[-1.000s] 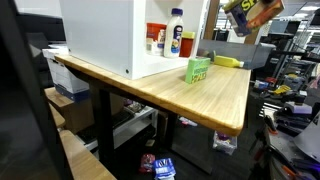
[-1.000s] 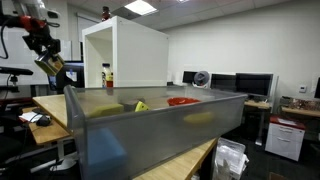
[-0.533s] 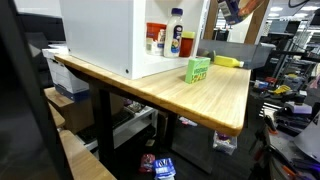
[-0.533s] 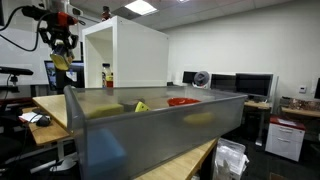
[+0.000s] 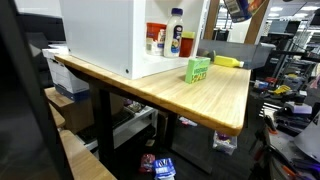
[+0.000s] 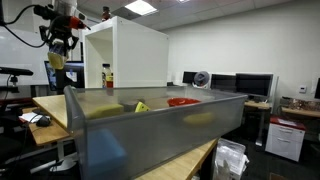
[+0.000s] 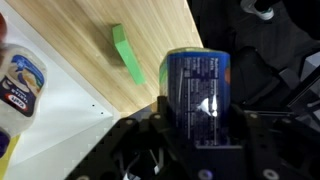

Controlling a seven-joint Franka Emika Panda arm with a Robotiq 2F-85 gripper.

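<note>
Overhead, fingers [image 7: 158,116] pinch a blue-labelled can [image 7: 203,95], print unreadable; green box [image 7: 124,58] on table [image 7: 160,30]; bottle [image 5: 175,33] inside white cabinet [image 5: 100,35].

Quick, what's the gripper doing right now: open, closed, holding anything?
Gripper: closed on the blue canister, holding it in the air, clear of the wooden table.

Green box [image 5: 198,69]; white bottle [image 5: 175,33]
</note>
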